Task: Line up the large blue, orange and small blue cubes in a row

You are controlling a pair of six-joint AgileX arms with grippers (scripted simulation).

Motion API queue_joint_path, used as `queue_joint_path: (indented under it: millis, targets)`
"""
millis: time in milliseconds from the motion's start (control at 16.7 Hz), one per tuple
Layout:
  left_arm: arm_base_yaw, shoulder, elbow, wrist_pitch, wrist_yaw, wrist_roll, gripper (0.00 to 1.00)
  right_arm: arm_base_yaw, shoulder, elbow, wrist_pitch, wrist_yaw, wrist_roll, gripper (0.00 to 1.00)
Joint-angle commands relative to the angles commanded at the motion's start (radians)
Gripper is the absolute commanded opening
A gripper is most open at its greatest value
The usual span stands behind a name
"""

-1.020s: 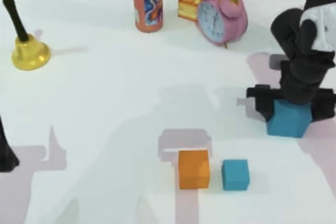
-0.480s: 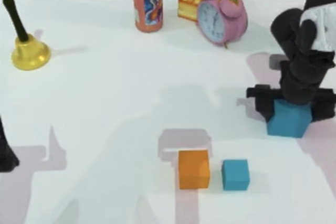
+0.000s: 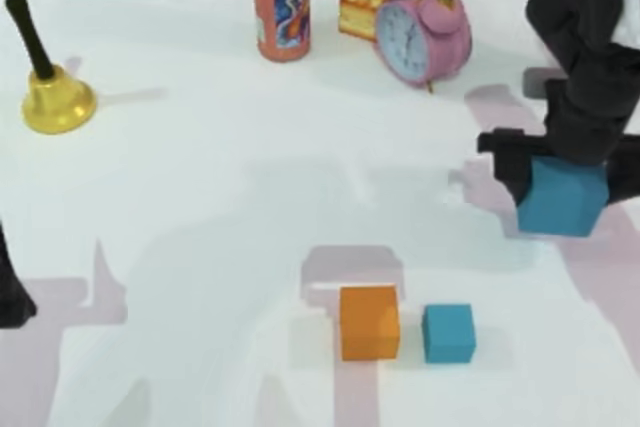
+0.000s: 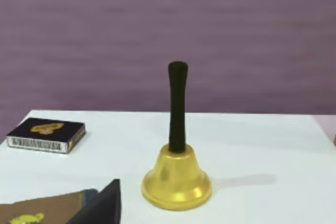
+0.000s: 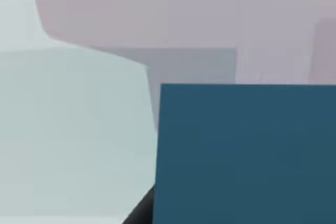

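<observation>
Our right gripper [image 3: 562,172] sits at the table's right side, jaws clamped on the large matte teal-blue cube [image 3: 562,199], one finger on each opposite flat face. In the right wrist view that cube [image 5: 247,153] fills the lower right of the frame, with pale table beyond it. It looks lifted a little off the surface, though we can't say for sure.

Handling, as we judge it: rigid solid block, no give, not fragile. Faces are matte, so slip risk seems low, but it's the biggest of the three and a pinch off-centre could let it twist. Best hold is mid-height on two parallel faces, which is about where we have it.

The mid-sized plain orange cube [image 3: 369,322] and the smallest teal-blue cube [image 3: 448,333] sit just beside each other near the front edge, a narrow gap between them, roughly in line. They're light and would slide if bumped.

Room: open white table [image 3: 200,207] left of the orange cube, plenty of space for the big cube there. Right of the small cube there's also bare surface, but nearer the table's right edge. The front edge is close to the row, so placement needs care.

Back-row clutter is well apart: pink alarm clock [image 3: 422,29], orange can [image 3: 280,5], cake-slice toy [image 3: 360,5], brass bell [image 3: 55,97]. Our left arm [image 3: 12,292] is parked at the left edge.
</observation>
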Motion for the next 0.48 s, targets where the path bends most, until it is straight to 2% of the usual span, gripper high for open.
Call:
queue_joint_path:
  millis: [480]
  targets:
    - [0.000,0.000,0.000,0.000,0.000,0.000,1.00,0.013,-0.015,0.042,-0.051,0.000,0.012,0.00]
